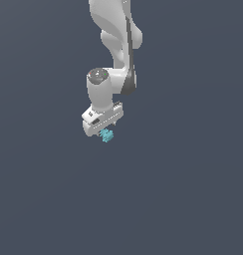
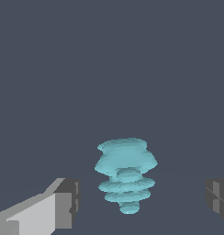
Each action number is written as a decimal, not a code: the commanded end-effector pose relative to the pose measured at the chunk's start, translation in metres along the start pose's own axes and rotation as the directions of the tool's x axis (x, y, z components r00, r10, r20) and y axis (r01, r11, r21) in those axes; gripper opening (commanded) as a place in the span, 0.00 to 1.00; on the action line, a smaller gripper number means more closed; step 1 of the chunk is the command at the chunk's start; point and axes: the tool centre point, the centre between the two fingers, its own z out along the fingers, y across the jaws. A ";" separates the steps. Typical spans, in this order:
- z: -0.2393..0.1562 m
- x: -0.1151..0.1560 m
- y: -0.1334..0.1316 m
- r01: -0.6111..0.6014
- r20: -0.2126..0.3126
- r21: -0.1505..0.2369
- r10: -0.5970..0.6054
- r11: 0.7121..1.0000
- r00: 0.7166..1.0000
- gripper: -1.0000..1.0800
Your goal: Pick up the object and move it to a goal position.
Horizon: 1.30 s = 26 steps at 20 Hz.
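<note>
The object (image 1: 107, 135) is a tiny cyan blocky piece, seen in the exterior view just under the white gripper (image 1: 104, 130). In the wrist view the object (image 2: 126, 173) looks like a stack of ridged discs, wider at one end. It lies between my two fingers, with a clear gap on each side. One grey fingertip (image 2: 68, 202) and the other fingertip (image 2: 218, 198) stand far apart, so the gripper (image 2: 142, 202) is open and touches nothing.
A plain dark grey-blue surface (image 1: 193, 199) fills both views. The white arm (image 1: 116, 35) comes down from the top of the exterior view. No other objects show.
</note>
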 end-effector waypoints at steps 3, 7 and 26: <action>0.004 -0.007 -0.003 0.057 0.000 0.000 -0.057 0.998 0.998 0.96; 0.006 -0.010 -0.005 0.082 0.000 0.000 -0.082 0.997 0.997 0.96; 0.053 -0.011 -0.006 0.087 -0.001 0.001 -0.087 0.996 0.996 0.96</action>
